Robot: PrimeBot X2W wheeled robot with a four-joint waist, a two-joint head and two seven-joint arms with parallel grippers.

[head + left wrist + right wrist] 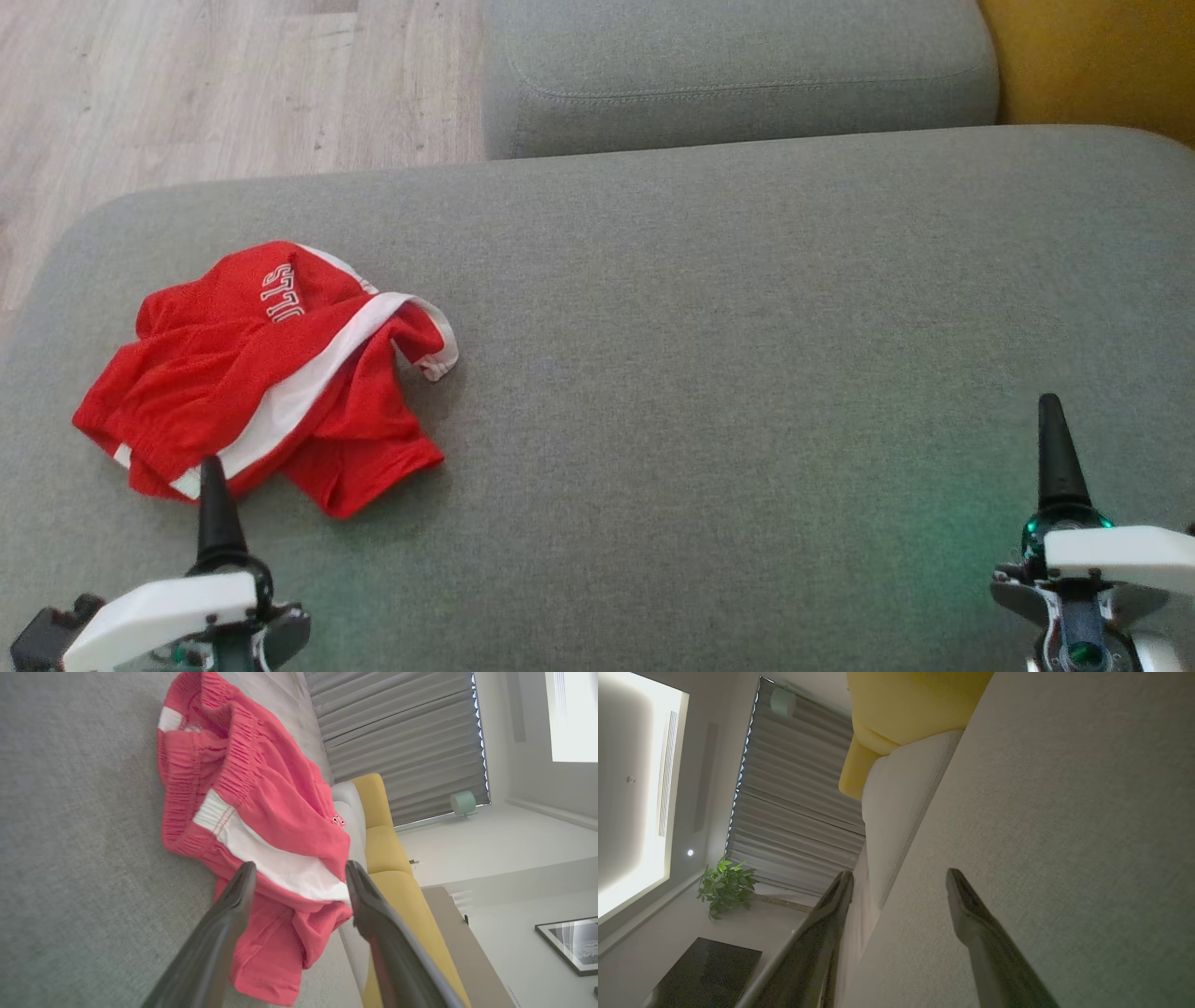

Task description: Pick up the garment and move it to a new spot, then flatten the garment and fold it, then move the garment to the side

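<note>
Head view — garment (245, 378), just beyond left gripper (214, 474)

The garment (210, 378) is a pair of red shorts with a broad white side stripe and white lettering. It lies crumpled in a loose heap on the left part of the grey cushion (709, 373), with its gathered waistband toward the near edge and one leg hem pointing toward the middle.

Left gripper (299, 871) sits low at the near edge of the garment (271, 373), fingers spread wide, holding nothing. Right gripper (900, 875) well right of the garment, fingers likewise spread, empty
</note>
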